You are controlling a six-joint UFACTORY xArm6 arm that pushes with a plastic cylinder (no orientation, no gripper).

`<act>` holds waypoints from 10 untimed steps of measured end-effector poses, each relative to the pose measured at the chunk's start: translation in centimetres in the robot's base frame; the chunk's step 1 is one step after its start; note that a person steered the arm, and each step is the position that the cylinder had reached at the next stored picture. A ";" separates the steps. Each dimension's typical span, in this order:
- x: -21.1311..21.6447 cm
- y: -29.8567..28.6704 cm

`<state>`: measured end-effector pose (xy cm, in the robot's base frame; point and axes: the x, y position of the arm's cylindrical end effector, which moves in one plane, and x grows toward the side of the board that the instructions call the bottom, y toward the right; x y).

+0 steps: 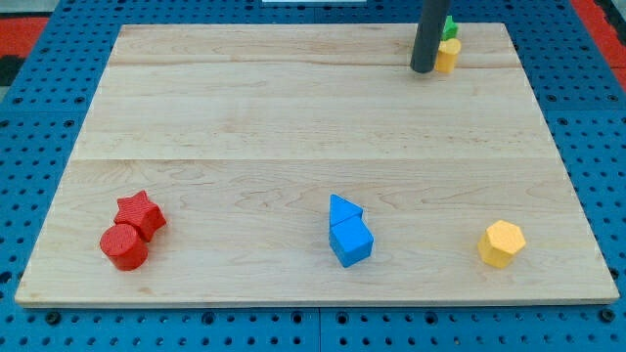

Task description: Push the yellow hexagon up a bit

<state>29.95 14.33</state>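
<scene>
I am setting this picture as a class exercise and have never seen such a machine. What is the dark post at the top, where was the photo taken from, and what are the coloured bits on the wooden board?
There is one picture, from one camera looking down at a slant on a wooden board; where the camera is mounted is not known. The dark post is a rod on a robot arm. It has no pincer and holds nothing; it only pushes. My tip sits at the view's top right, touching or nearly touching a small yellow block with a green block behind it. Along the view's bottom lie a red star against a red cylinder, a blue triangle against a blue block, and, alone at the right, the yellow hexagon, far from my tip.
</scene>
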 end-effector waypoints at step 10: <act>25.6 3.3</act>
<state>55.57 17.60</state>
